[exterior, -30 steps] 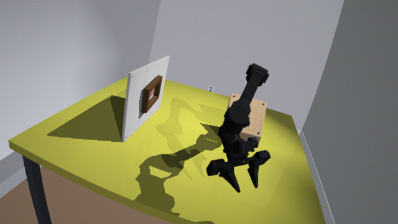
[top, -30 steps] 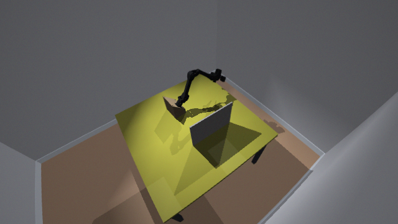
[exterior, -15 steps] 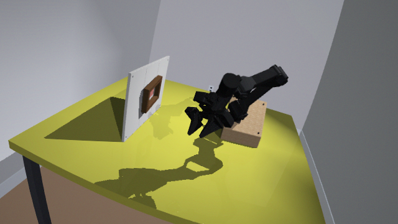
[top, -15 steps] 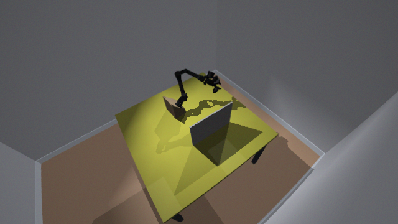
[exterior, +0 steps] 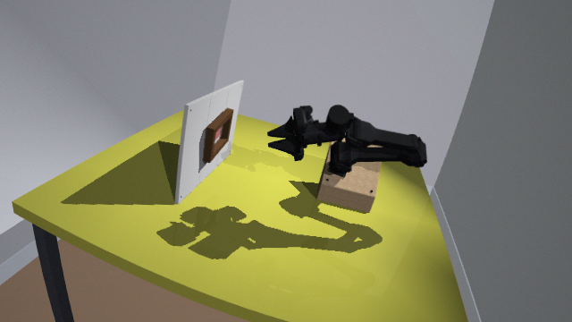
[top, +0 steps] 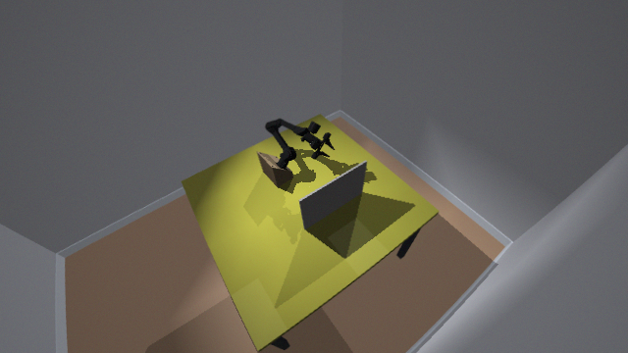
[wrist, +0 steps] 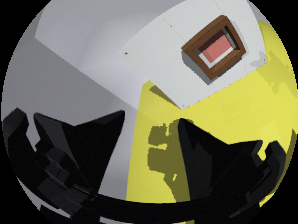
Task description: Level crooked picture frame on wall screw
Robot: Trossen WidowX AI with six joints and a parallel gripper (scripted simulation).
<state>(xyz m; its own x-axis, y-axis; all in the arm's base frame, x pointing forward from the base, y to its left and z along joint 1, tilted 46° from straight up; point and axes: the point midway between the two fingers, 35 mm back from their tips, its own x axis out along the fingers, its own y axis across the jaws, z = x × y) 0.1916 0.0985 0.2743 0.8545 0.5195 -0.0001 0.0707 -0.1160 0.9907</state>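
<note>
- Plainly, the gripper [top: 331, 152] [exterior: 268, 139] [wrist: 152, 119] has its fingers apart, with nothing held between them.
- The brown picture frame [exterior: 210, 145] [wrist: 200, 61] is up on the white board [top: 334, 198] [exterior: 189, 156] [wrist: 155, 60], on the face turned toward the arm [top: 282, 142] [exterior: 389, 139].
- From the gripper, the frame lies toward nine o'clock in the exterior view, well apart from the fingertips.
- In the wrist view it sits between one and two o'clock of the gap between the fingers.
- Inside the frame there is a reddish picture [exterior: 218, 135] [wrist: 216, 48]; in the wrist view a pale border shows around part of it.
- The screw is hidden, and I cannot tell for sure how far off level the frame hangs, as every view is slanted.
- The board stands upright on the yellow table [top: 235, 235] [exterior: 134, 250] [wrist: 225, 107], at about six o'clock from the gripper in the top view, where only its dark back shows.
- The arm is mounted on a wooden block [top: 270, 169] [exterior: 346, 201], toward eight o'clock from the gripper in the top view and four o'clock in the exterior one.
- The arm's shadow [exterior: 286, 246] falls on the table, below the arm in the exterior view.
</note>
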